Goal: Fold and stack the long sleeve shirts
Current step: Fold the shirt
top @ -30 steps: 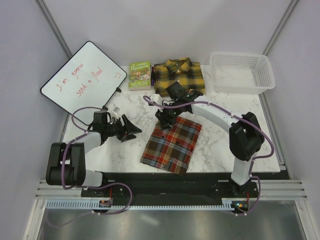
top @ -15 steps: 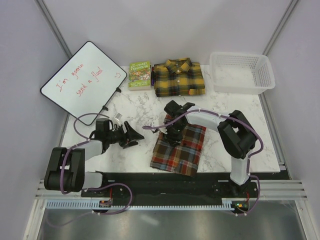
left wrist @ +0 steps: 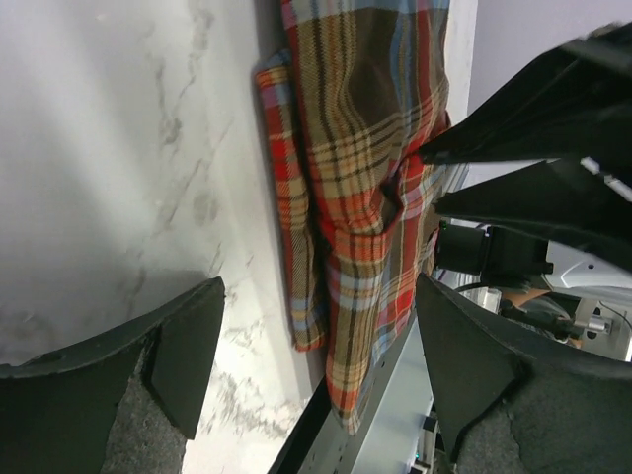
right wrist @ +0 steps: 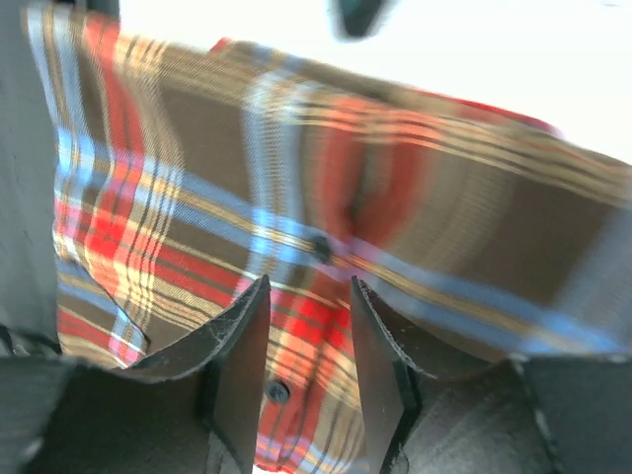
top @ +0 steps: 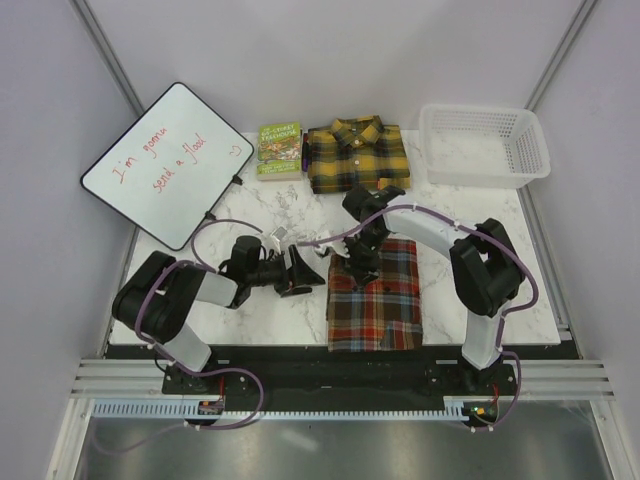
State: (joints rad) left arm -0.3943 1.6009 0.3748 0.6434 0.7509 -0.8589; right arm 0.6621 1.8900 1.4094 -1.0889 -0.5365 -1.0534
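The right claw (top: 362, 262) presses half-parted, apparently gripping nothing, on the folded red-brown shirt (top: 377, 305); the left claw (top: 300, 272) stands released beside it. Judging by this, stacking comes next: it must be gripped and carried onto the yellow shirt (top: 357, 155).

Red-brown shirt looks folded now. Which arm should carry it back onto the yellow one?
Right, probably. The right gripper is already on the red-brown shirt, with the yellow shirt just beyond it. The left gripper sits open beside the shirt's left edge, holding nothing.
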